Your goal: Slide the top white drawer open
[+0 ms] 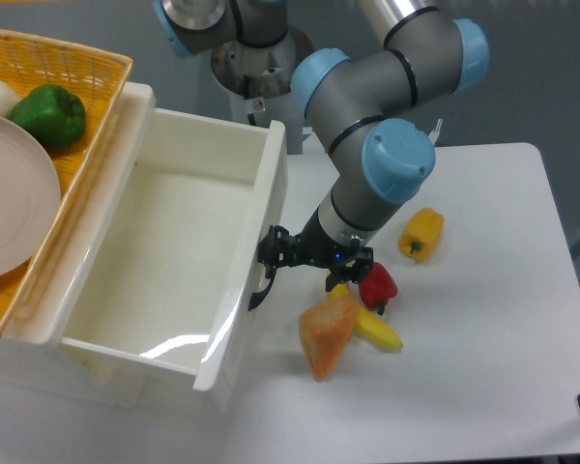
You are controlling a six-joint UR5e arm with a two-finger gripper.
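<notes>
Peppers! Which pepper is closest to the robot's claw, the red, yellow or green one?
The red pepper. It sits right beside the gripper on the table; the yellow pepper lies farther right, and the green pepper is away in the basket.

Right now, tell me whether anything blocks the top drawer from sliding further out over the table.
The top white drawer is already well open, with the gripper at its black handle. An orange wedge, a banana and a red pepper lie on the table just ahead of its front panel.

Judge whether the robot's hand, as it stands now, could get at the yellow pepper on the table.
Probably yes. The yellow pepper lies in the open on the table, beside the arm, nothing over it. But the hand is at the top white drawer's black handle and must leave it first.
</notes>
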